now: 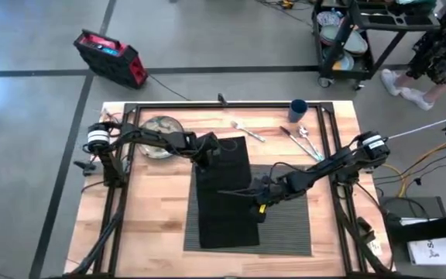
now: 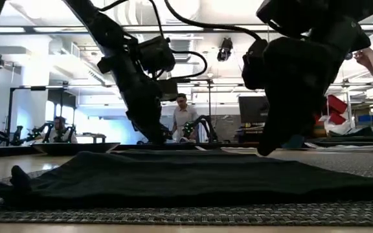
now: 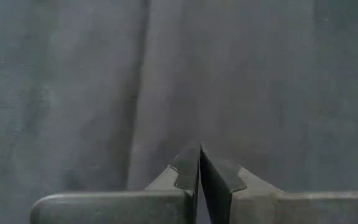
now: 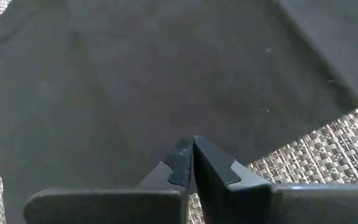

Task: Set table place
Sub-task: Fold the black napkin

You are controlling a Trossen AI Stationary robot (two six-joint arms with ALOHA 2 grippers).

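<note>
Napkin (image 1: 221, 194) step: left gripper (image 1: 207, 160) and right gripper (image 1: 255, 194), both pressed together, at cloth on placemat (image 1: 285, 229). Next: smooth flat.

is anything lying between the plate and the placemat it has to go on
Nothing lies on the bare table between the plate and the placemat. The black napkin covers the mat's left part, and the left gripper sits at the napkin's far end.

Napkin (image 1: 224, 194) lies on the placemat's (image 1: 285, 229) left half; plate (image 1: 159, 126), fork (image 1: 248, 131), and cup (image 1: 298, 109) lie beyond the placemat.
</note>
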